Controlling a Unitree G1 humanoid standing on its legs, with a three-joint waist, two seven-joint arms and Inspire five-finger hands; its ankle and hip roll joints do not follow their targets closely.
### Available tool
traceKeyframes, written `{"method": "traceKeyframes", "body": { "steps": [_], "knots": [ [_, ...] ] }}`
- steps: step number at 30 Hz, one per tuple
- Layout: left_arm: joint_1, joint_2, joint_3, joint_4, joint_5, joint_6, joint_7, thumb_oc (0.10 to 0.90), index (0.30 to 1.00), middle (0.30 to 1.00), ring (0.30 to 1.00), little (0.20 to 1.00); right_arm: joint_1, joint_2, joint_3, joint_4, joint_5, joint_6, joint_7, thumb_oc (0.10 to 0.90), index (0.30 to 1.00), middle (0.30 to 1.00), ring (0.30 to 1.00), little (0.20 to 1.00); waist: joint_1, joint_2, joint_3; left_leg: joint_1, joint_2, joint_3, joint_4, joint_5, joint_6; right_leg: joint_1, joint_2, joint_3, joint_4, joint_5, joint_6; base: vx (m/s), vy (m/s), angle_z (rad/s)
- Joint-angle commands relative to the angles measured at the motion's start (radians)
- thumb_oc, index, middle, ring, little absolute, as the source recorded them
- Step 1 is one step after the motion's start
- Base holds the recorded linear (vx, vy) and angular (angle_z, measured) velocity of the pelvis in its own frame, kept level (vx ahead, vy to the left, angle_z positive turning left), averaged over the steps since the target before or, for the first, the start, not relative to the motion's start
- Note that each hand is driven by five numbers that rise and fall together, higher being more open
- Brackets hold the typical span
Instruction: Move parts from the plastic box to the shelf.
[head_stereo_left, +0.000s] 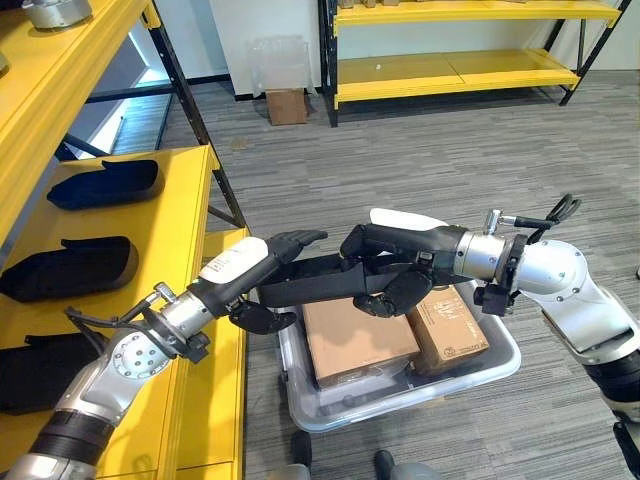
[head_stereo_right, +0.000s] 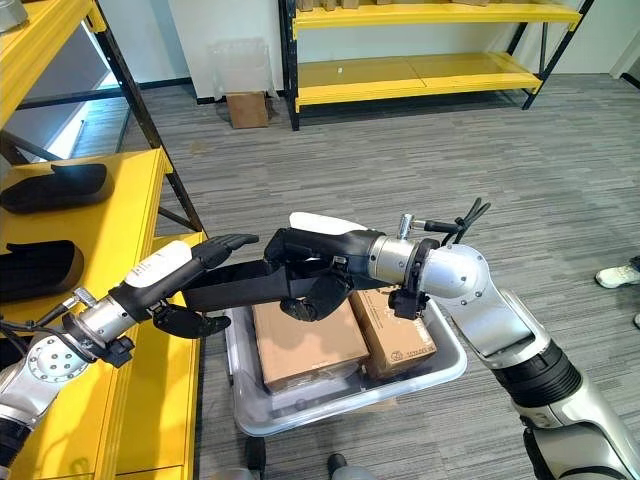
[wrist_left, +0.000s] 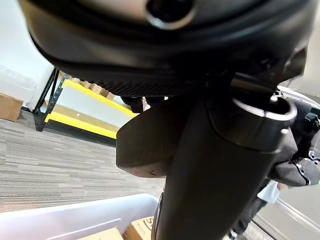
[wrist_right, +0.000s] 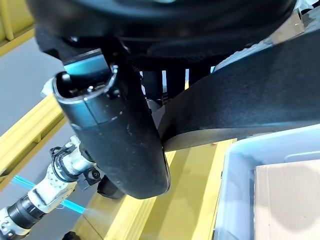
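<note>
A long black part hangs level above the clear plastic box, held by my right hand alone. My right hand is shut on its right end, fingers curled over it and the thumb below. My left hand is at its left end, beside the yellow shelf. Its fingers lie straight over the part and its thumb sits below. The right wrist view shows the part running past my thumb above the box's rim.
Two cardboard boxes lie in the plastic box. Three black parts rest on the yellow shelf, and a metal part sits on the level above. Another yellow rack and a small carton stand at the back. A person's shoe is at the right.
</note>
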Motion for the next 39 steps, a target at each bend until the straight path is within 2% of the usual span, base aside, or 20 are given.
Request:
{"method": "traceKeyframes", "body": {
  "steps": [1, 7, 8, 17, 18, 19, 20, 21, 31, 39],
  "knots": [
    [-0.131, -0.061, -0.057, -0.013, -0.127, -0.055, 0.052, 0.9, 1.0, 1.0, 1.0, 1.0, -0.125, 0.118, 0.004, -0.059, 0.074, -0.143, -0.075, 0.4, 0.3, 0.3, 0.3, 0.3, 0.011, -0.002, -0.129, 0.013, 0.034, 0.034, 0.06, -0.147, -0.008, -0.043, -0.04, -0.109, 0.052, -0.027, 0.007, 0.0, 0.0, 0.0],
    [-0.105, -0.105, -0.055, -0.005, -0.202, -0.018, -0.031, 0.9, 1.0, 1.0, 1.0, 1.0, -0.124, 0.128, 0.005, -0.046, 0.061, -0.149, -0.079, 0.4, 0.3, 0.3, 0.3, 0.3, 0.018, -0.005, -0.131, 0.016, 0.033, 0.03, 0.059, -0.148, -0.007, -0.039, -0.039, -0.113, 0.048, -0.025, 0.007, 0.0, 0.0, 0.0],
    [-0.094, -0.115, -0.055, -0.009, -0.217, 0.004, -0.053, 0.9, 1.0, 1.0, 1.0, 1.0, -0.122, 0.126, 0.005, -0.043, 0.06, -0.154, -0.083, 0.4, 0.3, 0.3, 0.3, 0.3, 0.02, -0.006, -0.131, 0.017, 0.033, 0.029, 0.058, -0.148, -0.007, -0.037, -0.039, -0.116, 0.048, -0.026, 0.006, 0.0, 0.0, 0.0],
    [-0.088, -0.157, -0.082, 0.025, -0.2, 0.043, -0.036, 0.9, 1.0, 1.0, 1.0, 1.0, -0.128, 0.138, 0.003, -0.033, 0.052, -0.166, -0.083, 0.4, 0.3, 0.3, 0.3, 0.3, 0.016, -0.007, -0.135, 0.023, 0.032, 0.029, 0.058, -0.15, -0.006, -0.033, -0.039, -0.117, 0.048, -0.027, 0.005, 0.0, 0.0, 0.0],
    [-0.089, -0.161, -0.084, 0.027, -0.197, 0.045, -0.032, 0.7, 0.72, 0.72, 0.72, 0.72, -0.131, 0.138, 0.005, -0.033, 0.057, -0.165, -0.086, 0.4, 0.3, 0.3, 0.3, 0.3, 0.016, -0.007, -0.135, 0.024, 0.032, 0.029, 0.056, -0.149, -0.006, -0.033, -0.038, -0.117, 0.047, -0.026, 0.006, 0.0, 0.0, 0.0],
    [-0.086, -0.167, -0.088, 0.028, -0.184, 0.043, -0.015, 0.592, 0.569, 0.569, 0.569, 0.569, -0.13, 0.14, 0.004, -0.032, 0.056, -0.168, -0.088, 0.4, 0.3, 0.3, 0.3, 0.3, 0.016, -0.007, -0.136, 0.024, 0.032, 0.029, 0.056, -0.149, -0.007, -0.032, -0.039, -0.118, 0.047, -0.026, 0.006, 0.0, 0.0, 0.0],
    [-0.085, -0.168, -0.09, 0.029, -0.184, 0.042, -0.01, 0.42, 0.327, 0.327, 0.327, 0.327, -0.13, 0.14, 0.003, -0.031, 0.058, -0.17, -0.088, 0.4, 0.3, 0.3, 0.3, 0.3, 0.016, -0.007, -0.136, 0.024, 0.032, 0.029, 0.056, -0.149, -0.007, -0.031, -0.039, -0.118, 0.047, -0.026, 0.006, 0.0, 0.0, 0.0],
    [-0.082, -0.174, -0.091, 0.031, -0.197, 0.046, -0.009, 0.4, 0.3, 0.3, 0.3, 0.3, -0.13, 0.139, 0.0, -0.031, 0.065, -0.173, -0.091, 0.4, 0.3, 0.3, 0.3, 0.3, 0.016, -0.009, -0.138, 0.025, 0.032, 0.029, 0.055, -0.15, -0.006, -0.031, -0.039, -0.119, 0.045, -0.026, 0.006, 0.0, 0.0, 0.0],
    [-0.077, -0.24, -0.102, -0.003, -0.237, 0.045, 0.031, 0.4, 0.3, 0.3, 0.3, 0.3, -0.132, 0.163, -0.011, -0.027, 0.069, -0.185, -0.129, 0.4, 0.3, 0.3, 0.3, 0.3, 0.02, -0.017, -0.145, 0.029, 0.029, 0.024, 0.055, -0.155, -0.004, -0.025, -0.039, -0.124, 0.045, -0.027, 0.006, 0.0, 0.0, 0.0],
    [-0.07, -0.275, -0.096, -0.081, -0.305, 0.103, 0.026, 0.4, 0.3, 0.3, 0.3, 0.3, -0.123, 0.185, -0.023, -0.019, 0.075, -0.176, -0.173, 0.4, 0.3, 0.3, 0.3, 0.3, 0.028, -0.024, -0.148, 0.034, 0.024, 0.015, 0.05, -0.157, -0.002, -0.016, -0.041, -0.131, 0.038, -0.024, 0.008, 0.0, 0.0, 0.0]
  ]
}}
